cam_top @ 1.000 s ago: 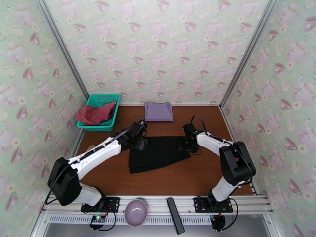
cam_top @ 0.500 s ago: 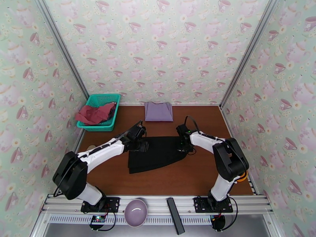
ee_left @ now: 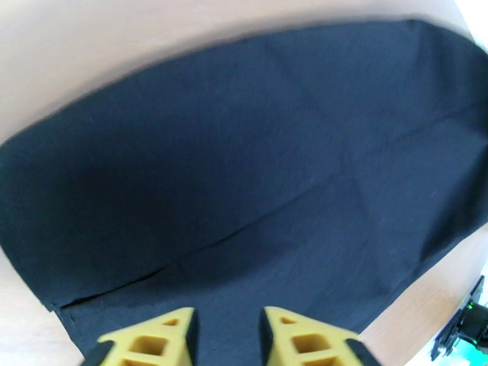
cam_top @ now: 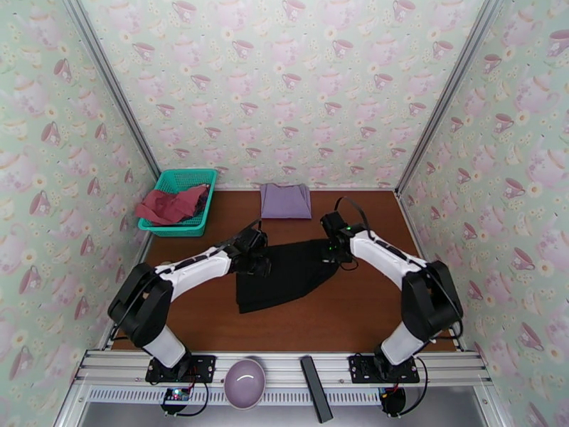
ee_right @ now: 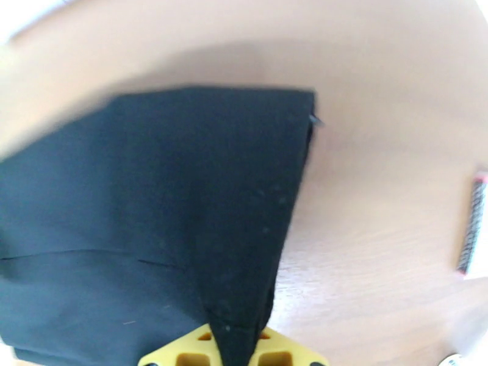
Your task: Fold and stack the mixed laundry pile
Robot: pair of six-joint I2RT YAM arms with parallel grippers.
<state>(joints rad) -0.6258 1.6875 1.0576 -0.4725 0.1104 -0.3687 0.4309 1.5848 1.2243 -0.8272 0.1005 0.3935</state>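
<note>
Black garment lies mid-tabletop, the left tool open over it and its right corner in the right tool. Behind it sits a folded lavender cloth. At far left, a basket holds the red top.

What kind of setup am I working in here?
Likely a staged robot test booth rather than a home: teacup-wallpaper panels on aluminium framing enclose a small wooden table.

Both arms stretch low over the black garment, one from each side. The right gripper pinches its corner. The left gripper (fingers wide apart) is over the garment.
</note>
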